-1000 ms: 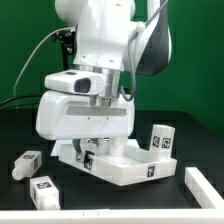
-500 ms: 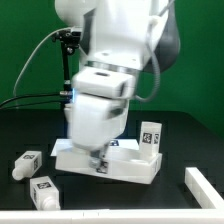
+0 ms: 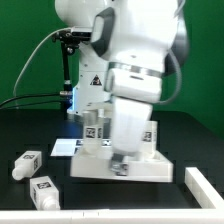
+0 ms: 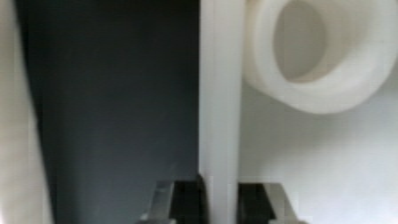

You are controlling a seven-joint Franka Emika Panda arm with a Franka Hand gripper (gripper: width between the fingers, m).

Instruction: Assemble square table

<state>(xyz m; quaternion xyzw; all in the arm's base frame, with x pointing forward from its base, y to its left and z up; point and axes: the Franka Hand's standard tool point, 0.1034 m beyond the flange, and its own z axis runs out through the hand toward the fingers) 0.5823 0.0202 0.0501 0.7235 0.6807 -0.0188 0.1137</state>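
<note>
1. Exterior view, centre: the robot arm [image 3: 130, 70] fills the middle of the frame. Its gripper [image 3: 119, 160] is down on the tabletop [image 3: 150, 170].
2. Exterior view, lower centre: the tabletop is held above the black table [image 3: 30, 125]. Whether it is level cannot be told.
3. Exterior view, lower left: a first leg [image 3: 28, 163] and a second leg [image 3: 43, 190] lie on the table, apart from the tabletop.
4. Exterior view, centre right: a third leg [image 3: 150, 135] stands in a far corner of the tabletop, partly hidden by the arm. A white bar [image 3: 205, 185] lies at the lower right.
5. Wrist view: the two dark fingers [image 4: 178, 203] pinch the tabletop's thin upright wall [image 4: 221, 110], nearly pressed together on it.
6. Wrist view: a round socket [image 4: 285, 75] lies just beside the pinched wall.
</note>
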